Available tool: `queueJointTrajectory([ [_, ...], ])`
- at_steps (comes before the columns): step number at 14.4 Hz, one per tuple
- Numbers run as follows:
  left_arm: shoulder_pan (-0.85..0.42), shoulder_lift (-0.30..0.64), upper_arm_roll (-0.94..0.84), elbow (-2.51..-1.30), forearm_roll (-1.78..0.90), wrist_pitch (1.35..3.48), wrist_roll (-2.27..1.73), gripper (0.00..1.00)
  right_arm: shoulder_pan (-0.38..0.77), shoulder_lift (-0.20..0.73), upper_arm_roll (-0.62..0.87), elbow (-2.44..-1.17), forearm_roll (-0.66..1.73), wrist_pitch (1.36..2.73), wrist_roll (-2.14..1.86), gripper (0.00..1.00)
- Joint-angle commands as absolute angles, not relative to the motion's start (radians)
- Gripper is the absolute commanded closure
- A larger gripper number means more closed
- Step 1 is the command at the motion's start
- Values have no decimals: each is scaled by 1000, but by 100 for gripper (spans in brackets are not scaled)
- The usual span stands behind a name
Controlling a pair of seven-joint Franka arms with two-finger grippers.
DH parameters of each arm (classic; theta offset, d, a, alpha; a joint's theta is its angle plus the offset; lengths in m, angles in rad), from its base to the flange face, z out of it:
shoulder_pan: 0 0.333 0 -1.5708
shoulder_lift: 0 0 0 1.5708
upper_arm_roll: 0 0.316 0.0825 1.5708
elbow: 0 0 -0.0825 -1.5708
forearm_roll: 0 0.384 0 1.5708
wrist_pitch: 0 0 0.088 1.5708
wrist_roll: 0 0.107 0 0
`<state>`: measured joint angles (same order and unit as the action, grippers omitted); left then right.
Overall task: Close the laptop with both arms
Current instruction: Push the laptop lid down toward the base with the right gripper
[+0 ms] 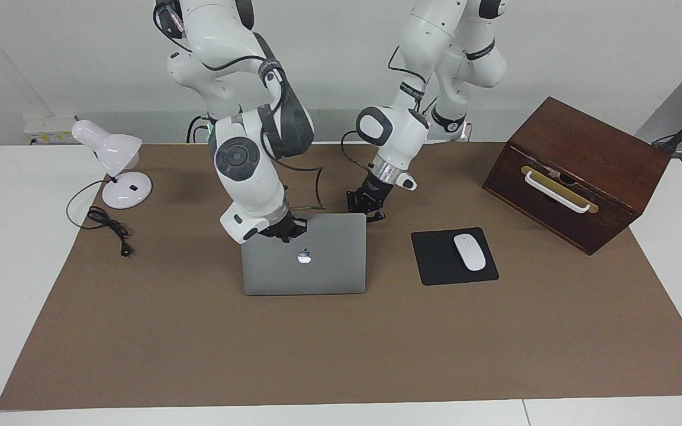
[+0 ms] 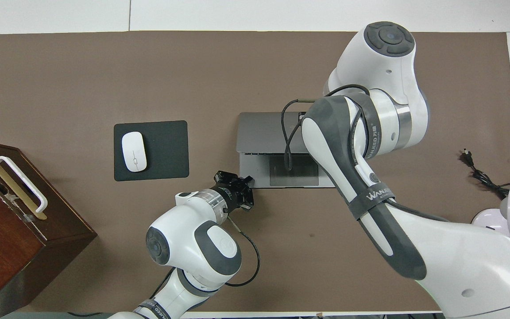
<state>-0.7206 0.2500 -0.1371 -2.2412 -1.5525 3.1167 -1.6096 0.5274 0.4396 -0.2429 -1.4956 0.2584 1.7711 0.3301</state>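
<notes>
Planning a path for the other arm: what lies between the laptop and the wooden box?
The black mouse pad with a white mouse on it lies between the laptop and the wooden box; both views show this.

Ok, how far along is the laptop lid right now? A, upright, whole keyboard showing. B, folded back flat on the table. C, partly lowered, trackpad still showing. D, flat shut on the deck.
C: in the overhead view the laptop lid covers most of the keyboard while the trackpad still shows, and the right gripper is on the lid.
</notes>
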Motion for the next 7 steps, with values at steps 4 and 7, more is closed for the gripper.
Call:
queueJointTrajectory([
  [4, -747, 276, -124, -2229, -1571, 3134, -1614, 100, 534, 368, -250, -1631, 284, 1801, 279, 100],
  [7, -747, 276, -124, -2229, -1571, 3134, -1614, 100, 534, 356, -250, -1669, 284, 1828, 279, 100],
])
